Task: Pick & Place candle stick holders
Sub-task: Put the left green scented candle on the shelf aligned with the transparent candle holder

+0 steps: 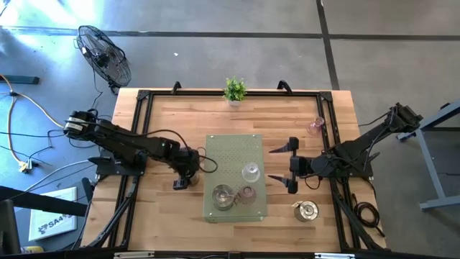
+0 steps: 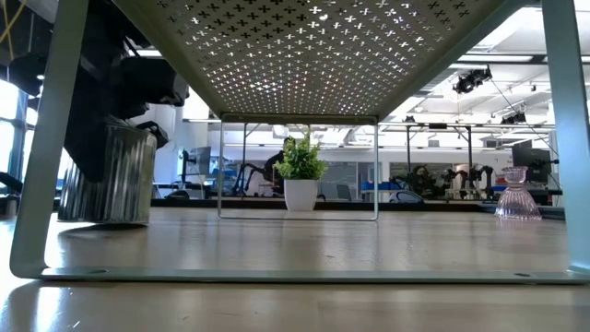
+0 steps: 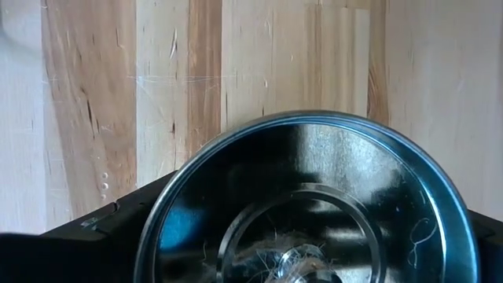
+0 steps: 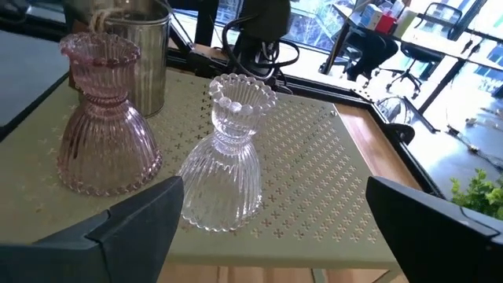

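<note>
Near the bottom of the overhead frame, we see a silver holder (image 1: 306,210) alone on the wooden table (image 1: 165,216). Above it, on the green perforated tray (image 1: 234,149) at centre, stand another silver holder (image 1: 223,196), a pink glass holder (image 1: 246,193) and a clear glass holder (image 1: 250,172). Our right gripper (image 1: 291,165), jaws apart and empty, faces the tray's right edge. Our left gripper (image 1: 182,178), left of the tray, has its jaws wide around a third silver holder (image 3: 306,200). At upper right, a second pink holder (image 1: 316,126); top centre, a potted plant (image 1: 234,90).
</note>
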Motion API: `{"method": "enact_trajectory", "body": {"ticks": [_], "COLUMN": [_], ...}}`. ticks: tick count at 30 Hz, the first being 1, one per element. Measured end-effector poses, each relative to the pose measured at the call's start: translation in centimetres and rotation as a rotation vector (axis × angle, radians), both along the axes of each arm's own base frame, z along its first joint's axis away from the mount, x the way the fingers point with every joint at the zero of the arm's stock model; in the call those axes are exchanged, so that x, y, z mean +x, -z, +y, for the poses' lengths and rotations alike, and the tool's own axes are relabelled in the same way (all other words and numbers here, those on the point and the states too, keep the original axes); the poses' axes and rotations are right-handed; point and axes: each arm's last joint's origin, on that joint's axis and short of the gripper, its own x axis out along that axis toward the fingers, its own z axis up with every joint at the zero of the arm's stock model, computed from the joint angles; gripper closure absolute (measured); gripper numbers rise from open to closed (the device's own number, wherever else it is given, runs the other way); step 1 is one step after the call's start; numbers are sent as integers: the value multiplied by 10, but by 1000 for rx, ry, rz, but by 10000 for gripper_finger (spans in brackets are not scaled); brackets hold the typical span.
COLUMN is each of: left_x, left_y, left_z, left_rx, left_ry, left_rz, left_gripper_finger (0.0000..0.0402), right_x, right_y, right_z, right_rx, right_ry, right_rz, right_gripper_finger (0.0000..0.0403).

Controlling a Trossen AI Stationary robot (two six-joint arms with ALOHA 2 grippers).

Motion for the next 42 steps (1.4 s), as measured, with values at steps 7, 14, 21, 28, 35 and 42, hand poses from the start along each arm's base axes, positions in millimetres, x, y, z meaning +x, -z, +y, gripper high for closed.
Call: {"method": "enact_trajectory", "body": {"ticks": [7,14,21,28,35,42], "left_x": [0,-6,-10,-6,-4,-4], "left_y": [0,9,19,19,20,20], "left_z": [0,3,5,5,6,6], "left_rx": [28,110,138,162,167,145], "left_ry": [47,45,29,31,-23,-67], "left_rz": [-10,0,-21,-68,-83,-73], "left_gripper_finger": [32,32,32,45,47,48], "right_x": [0,1,1,1,1,0], "right_y": [0,-2,-2,-3,-2,0], "right_z": [0,0,0,-1,-1,-1], "right_rx": [60,137,173,170,183,181], "right_ry": [21,40,65,92,91,84], "right_rz": [-11,-38,-50,-60,-55,-34], "right_gripper_finger": [10,10,10,10,10,10]}}
